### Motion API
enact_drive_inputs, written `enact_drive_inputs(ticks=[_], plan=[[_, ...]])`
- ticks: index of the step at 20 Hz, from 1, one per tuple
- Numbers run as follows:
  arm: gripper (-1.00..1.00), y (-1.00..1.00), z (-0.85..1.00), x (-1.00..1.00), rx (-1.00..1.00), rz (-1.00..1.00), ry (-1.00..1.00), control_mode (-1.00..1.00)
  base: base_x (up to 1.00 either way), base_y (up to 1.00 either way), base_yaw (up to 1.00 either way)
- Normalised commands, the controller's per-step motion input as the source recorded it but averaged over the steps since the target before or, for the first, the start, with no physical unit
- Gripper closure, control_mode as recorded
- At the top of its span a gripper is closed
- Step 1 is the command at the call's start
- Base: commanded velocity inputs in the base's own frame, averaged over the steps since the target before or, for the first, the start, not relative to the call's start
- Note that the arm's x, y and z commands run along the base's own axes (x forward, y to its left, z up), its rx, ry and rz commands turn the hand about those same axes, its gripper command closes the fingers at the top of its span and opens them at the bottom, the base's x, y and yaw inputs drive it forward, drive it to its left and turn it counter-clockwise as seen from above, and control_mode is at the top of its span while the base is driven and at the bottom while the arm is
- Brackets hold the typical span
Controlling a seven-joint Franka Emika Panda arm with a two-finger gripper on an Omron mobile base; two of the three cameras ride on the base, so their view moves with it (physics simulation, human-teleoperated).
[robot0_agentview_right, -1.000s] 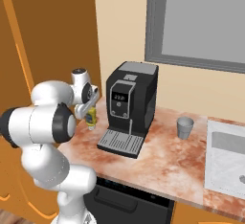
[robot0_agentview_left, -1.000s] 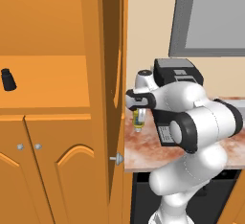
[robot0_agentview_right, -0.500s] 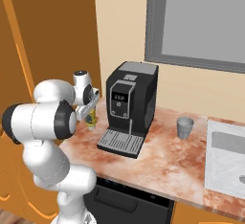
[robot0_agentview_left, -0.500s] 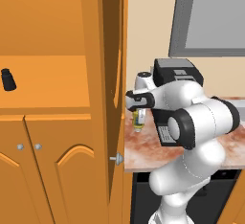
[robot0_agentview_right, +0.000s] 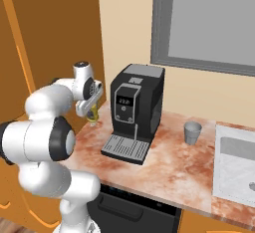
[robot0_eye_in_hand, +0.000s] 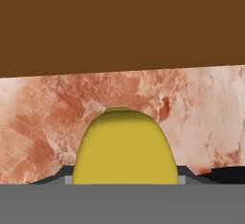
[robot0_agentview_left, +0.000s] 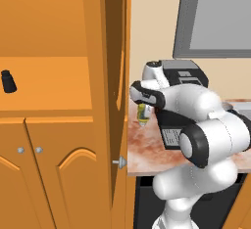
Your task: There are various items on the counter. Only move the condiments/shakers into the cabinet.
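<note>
The yellow mustard bottle (robot0_agentview_left: 143,118) (robot0_agentview_right: 92,119) hangs just above the reddish-brown counter (robot0_agentview_left: 147,152) (robot0_agentview_right: 169,165), close to the open cabinet door (robot0_agentview_left: 105,76). My gripper (robot0_agentview_left: 143,111) (robot0_agentview_right: 92,111) holds it from above. In the hand view the bottle (robot0_eye_in_hand: 122,146) spans the whole gap between my fingertips (robot0_eye_in_hand: 64,176), touching both. A small black shaker (robot0_agentview_left: 7,82) rests on a shelf inside the orange cabinet (robot0_agentview_left: 49,37).
A big black coffee machine (robot0_agentview_right: 134,112) (robot0_agentview_left: 184,76) stands just right of the bottle. Farther right are a grey cup (robot0_agentview_right: 192,132) and a sink (robot0_agentview_right: 236,167). The door's edge, with a silver knob (robot0_agentview_left: 119,162), is directly left of my gripper.
My jaws have come together around the mustard bottle. The arm and the bottle have moved up.
</note>
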Motion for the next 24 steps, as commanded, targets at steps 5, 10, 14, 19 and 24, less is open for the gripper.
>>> enact_drive_inputs(ticks=[5, 10, 14, 19, 24], plan=[[1.00, -0.31, 1.00, -0.51, 0.01, 0.00, -0.12, -1.00, 0.00, 0.00, 0.00], [1.00, -0.04, 1.00, -0.60, 0.00, 0.00, -0.08, -1.00, 0.00, 0.00, 0.00], [1.00, 0.00, 1.00, -0.64, 0.00, 0.00, -0.03, -1.00, 0.00, 0.00, 0.00], [1.00, -0.09, 0.92, -0.75, 0.00, 0.00, 0.00, -1.00, 0.00, 0.00, 0.00], [1.00, -0.39, 0.47, -0.98, 0.00, 0.00, 0.00, -1.00, 0.00, 0.00, 0.00]])
